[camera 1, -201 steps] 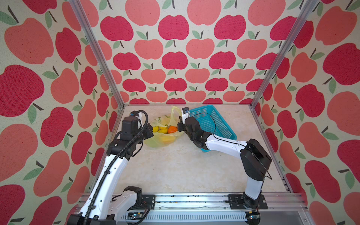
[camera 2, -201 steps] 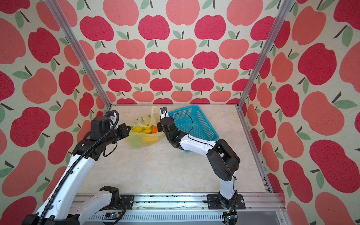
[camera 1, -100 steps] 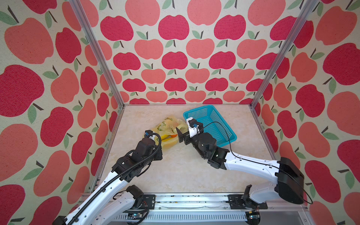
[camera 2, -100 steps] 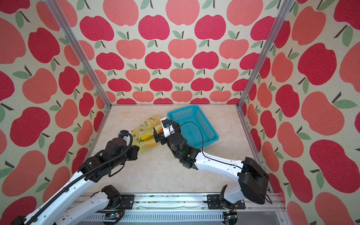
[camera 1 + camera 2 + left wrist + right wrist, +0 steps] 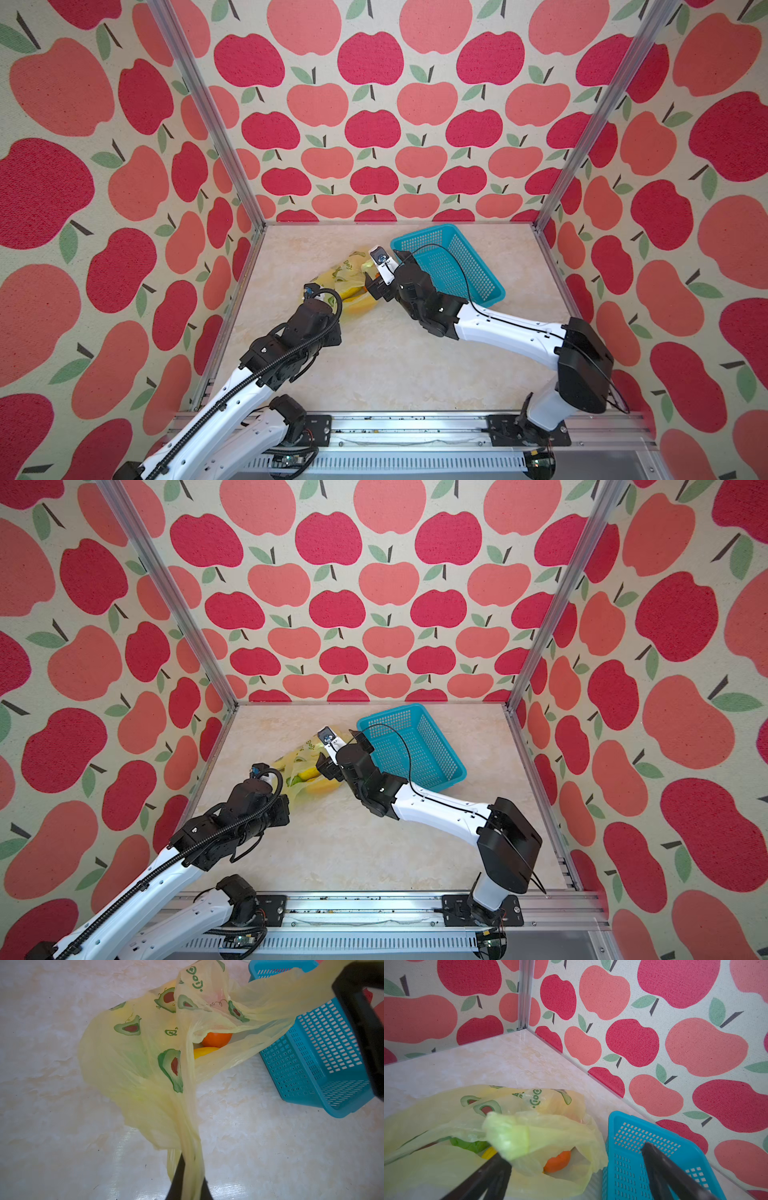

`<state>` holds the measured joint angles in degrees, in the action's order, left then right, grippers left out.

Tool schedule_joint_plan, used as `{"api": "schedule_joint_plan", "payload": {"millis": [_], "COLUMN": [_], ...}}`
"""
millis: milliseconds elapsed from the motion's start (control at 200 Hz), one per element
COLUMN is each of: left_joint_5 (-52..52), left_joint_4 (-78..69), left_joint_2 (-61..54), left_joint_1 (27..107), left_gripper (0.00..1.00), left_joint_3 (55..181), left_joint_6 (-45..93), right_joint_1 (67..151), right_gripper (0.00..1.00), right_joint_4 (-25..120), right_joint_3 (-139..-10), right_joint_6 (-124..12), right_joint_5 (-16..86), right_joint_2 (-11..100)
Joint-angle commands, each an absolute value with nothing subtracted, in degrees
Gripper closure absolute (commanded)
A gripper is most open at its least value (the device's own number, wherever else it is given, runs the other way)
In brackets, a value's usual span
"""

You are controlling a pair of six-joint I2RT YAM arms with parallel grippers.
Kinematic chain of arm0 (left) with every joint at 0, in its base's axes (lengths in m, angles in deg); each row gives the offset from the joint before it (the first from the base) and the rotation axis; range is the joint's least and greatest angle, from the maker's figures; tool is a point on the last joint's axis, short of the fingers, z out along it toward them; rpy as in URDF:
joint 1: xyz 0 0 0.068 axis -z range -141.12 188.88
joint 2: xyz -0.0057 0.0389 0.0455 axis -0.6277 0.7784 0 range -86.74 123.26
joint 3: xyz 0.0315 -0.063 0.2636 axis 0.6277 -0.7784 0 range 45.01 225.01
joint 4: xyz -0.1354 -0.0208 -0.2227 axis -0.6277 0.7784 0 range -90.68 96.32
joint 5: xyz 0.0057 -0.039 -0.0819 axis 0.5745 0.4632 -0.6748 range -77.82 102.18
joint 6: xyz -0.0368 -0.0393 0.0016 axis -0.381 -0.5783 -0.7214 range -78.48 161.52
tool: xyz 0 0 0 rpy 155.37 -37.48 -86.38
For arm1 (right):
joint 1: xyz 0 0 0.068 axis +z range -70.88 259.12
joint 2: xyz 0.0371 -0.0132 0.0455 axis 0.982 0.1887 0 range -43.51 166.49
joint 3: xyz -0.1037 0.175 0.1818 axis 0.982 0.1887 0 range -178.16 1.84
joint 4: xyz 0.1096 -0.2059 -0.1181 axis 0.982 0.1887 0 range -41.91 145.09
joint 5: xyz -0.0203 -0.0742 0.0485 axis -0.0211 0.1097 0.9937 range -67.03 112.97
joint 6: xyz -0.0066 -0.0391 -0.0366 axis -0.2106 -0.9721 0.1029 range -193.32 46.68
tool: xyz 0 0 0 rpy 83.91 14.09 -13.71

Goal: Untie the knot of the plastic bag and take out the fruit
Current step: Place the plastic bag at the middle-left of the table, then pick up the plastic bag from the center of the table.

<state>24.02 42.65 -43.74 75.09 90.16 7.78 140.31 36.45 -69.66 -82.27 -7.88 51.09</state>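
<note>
— Left wrist view first: what has the left tool (image 5: pixel 192 1169) got?

— Its jaws are closed tight on one handle strand (image 5: pixel 188 1118) of the plastic bag (image 5: pixel 133 1059). The thin yellow plastic runs taut from the tool to the bag's body.

— And the right tool (image 5: pixel 573 1153)?

— Spread wide. The right wrist view shows its two dark fingers (image 5: pixel 670 1174) far from each other, one over the turquoise basket (image 5: pixel 629 1147), the other at the bag. A bunched, blurred pale-green fold (image 5: pixel 508 1136) of the bag lies over the tip of that second finger. It rests on that finger alone and is not pinched.

— Is that fold the knot?

— That cannot be told, because it is too blurred.

— Where does the bag lie?

— On the tabletop (image 5: pixel 395 365), in its far half and left of the middle. It is slumped low, just beside the basket. Both top views show it between the two tools.

— Does the fruit show?

— Partly. The bag's mouth gapes between the strand in the left tool and the one reaching to the right tool. Inside it, the left wrist view shows an orange fruit (image 5: pixel 217 1039) with a yellow fruit (image 5: pixel 204 1051) right against it. The right wrist view adds a green fruit (image 5: pixel 469 1145) deeper under the plastic. All three sit inside the bag.
</note>
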Motion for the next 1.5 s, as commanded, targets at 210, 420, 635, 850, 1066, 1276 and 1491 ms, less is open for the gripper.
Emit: {"api": "schedule_joint_plan", "payload": {"millis": [210, 420, 635, 850, 1066, 1276, 1491], "left_joint_5": [27.0, 30.5, 36.2, 33.5, 31.4, 13.0, -0.2], "left_joint_4": [47.4, 48.4, 51.1, 44.0, 33.1, 28.0, 23.9], "left_joint_2": [-44.9, -46.2, -49.1, -48.9, -39.1, -33.2, -31.0], "left_joint_1": [74.8, 74.4, 74.4, 74.5, 74.5, 70.4, 62.1], "left_gripper": [1.00, 0.77, 0.19, 0.09, 0.01, 0.01, 0.01], "left_joint_3": [90.9, 94.4, 105.3, 112.0, 114.5, 109.6, 102.8], "left_joint_6": [8.0, 9.4, 12.6, 18.7, 34.3, 44.5, 44.3], "right_joint_1": [137.8, 138.8, 138.8, 138.9, 138.5, 137.2, 135.3], "right_gripper": [0.85, 1.00, 1.00, 1.00, 1.00, 1.00, 1.00], "right_joint_4": [42.6, 43.5, 42.5, 43.1, 43.5, 43.5, 42.6], "right_joint_3": [-77.4, -70.1, -60.8, -58.0, -57.0, -55.4, -54.4], "right_joint_6": [-83.0, -72.7, -59.9, -56.6, -55.9, -54.4, -52.9], "right_joint_5": [-8.1, -15.1, -12.3, -8.5, -7.6, -6.9, -5.1], "right_joint_2": [54.1, 46.3, 38.4, 35.3, 34.4, 33.7, 34.5]}}
